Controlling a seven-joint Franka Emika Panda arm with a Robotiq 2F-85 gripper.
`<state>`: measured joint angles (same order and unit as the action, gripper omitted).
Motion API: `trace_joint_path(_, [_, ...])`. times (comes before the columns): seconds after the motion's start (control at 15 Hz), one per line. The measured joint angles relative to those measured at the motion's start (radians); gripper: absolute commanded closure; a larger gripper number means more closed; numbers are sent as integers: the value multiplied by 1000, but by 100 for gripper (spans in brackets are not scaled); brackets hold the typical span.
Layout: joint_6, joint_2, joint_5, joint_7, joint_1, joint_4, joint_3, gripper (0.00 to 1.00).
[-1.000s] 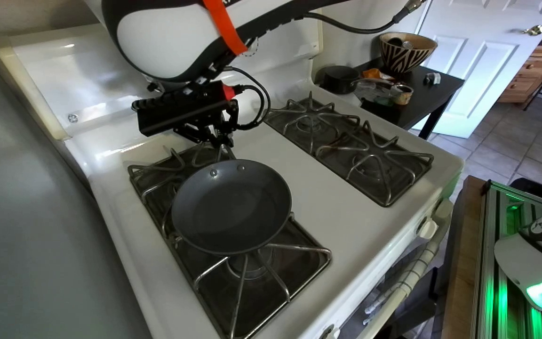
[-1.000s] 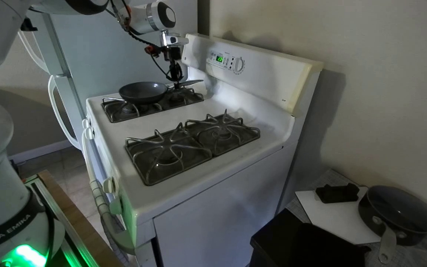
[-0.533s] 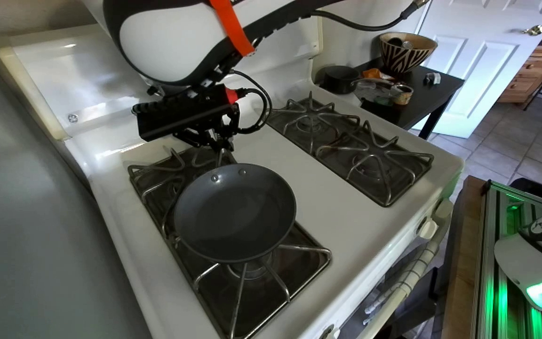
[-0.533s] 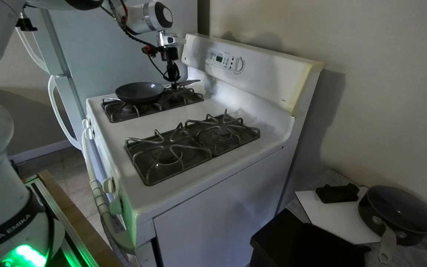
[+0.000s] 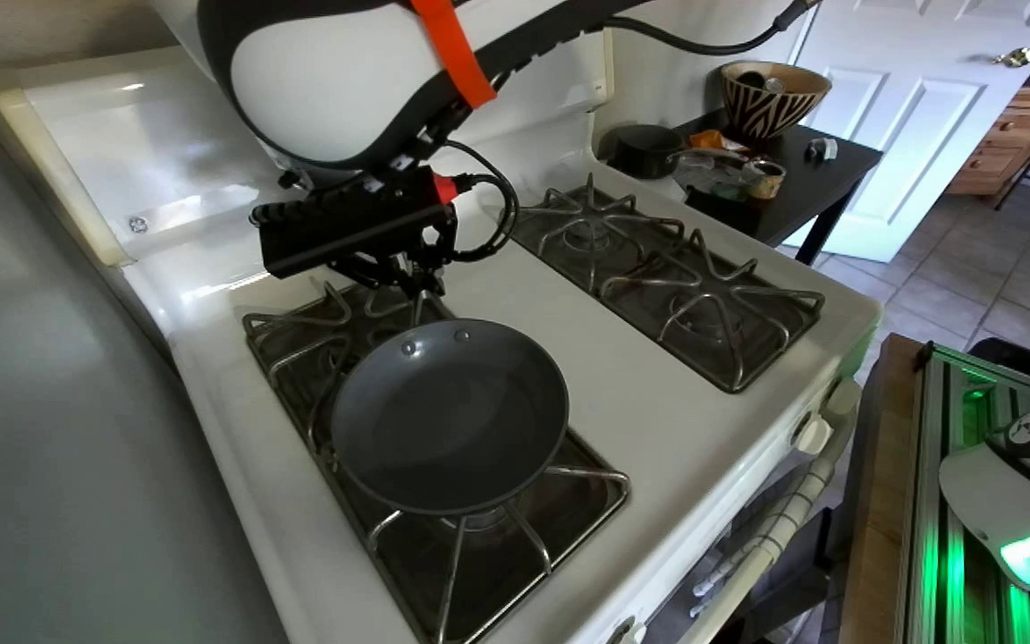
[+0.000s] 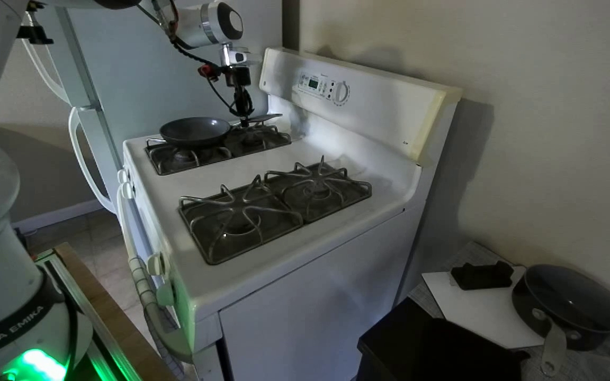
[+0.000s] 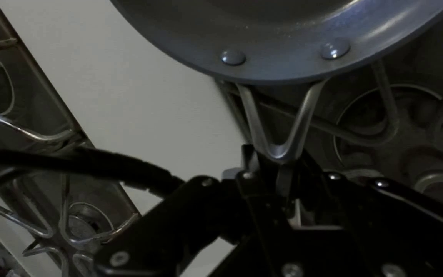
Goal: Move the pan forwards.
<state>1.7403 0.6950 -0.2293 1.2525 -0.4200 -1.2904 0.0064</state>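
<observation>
Lower center, wrist view: pincer [image 7: 275, 164] clamped on handle [image 7: 278, 151] of pan [image 7: 283, 46]; low push could snag pan on grate [image 5: 528, 538], lower center of exterior view, twisting grip.

The white arm [image 5: 336, 85] bends over, its claw [image 6: 244, 121] (fingers [image 7: 248, 156] pinched close) pointing down.

1. Pan [image 5: 451, 416]: dark grey; handle [image 7: 279, 151] silvery grey.
2. Gripper [image 6: 244, 123]: black.
3. Arm [image 5: 336, 85]: white and black; strap [image 5: 454, 55] orange.
4. Stove [image 5: 604, 358]: white, yellowish at back corners.
5. Bowl [image 5: 770, 105]: tan, black zebra stripes.
6. Towel [image 6: 143, 280]: pale, dark-lined checks.
</observation>
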Motion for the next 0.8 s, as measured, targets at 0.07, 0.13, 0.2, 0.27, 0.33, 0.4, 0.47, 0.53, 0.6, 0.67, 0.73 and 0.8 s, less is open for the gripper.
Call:
trace_joint_path(0.07, [0, -2, 0, 0, 0, -3, 1, 95])
trace_joint_path(0.13, [1, -4, 0, -1, 0, -6, 2, 95])
trace_joint_path(0.2, [3, -6, 0, -1, 0, -9, 3, 95])
trace_joint_path(0.27, [4, -10, 0, -2, 0, -15, 4, 95])
trace_joint_path(0.33, [6, -14, 0, -3, 0, -22, 5, 95])
trace_joint_path(0.4, [6, -17, 0, -3, 0, -28, 7, 95])
trace_joint_path(0.47, [6, -20, 0, -3, 0, -33, 9, 95])
trace_joint_path(0.53, [6, -23, 0, -4, 0, -38, 10, 95])
trace_joint_path(0.6, [6, -27, 0, -4, 0, -44, 12, 95])
trace_joint_path(0.67, [6, -29, 0, -4, 0, -49, 15, 95])
trace_joint_path(0.73, [6, -31, 0, -4, 0, -53, 16, 95])
trace_joint_path(0.8, [6, -32, 0, -4, 0, -56, 18, 95])
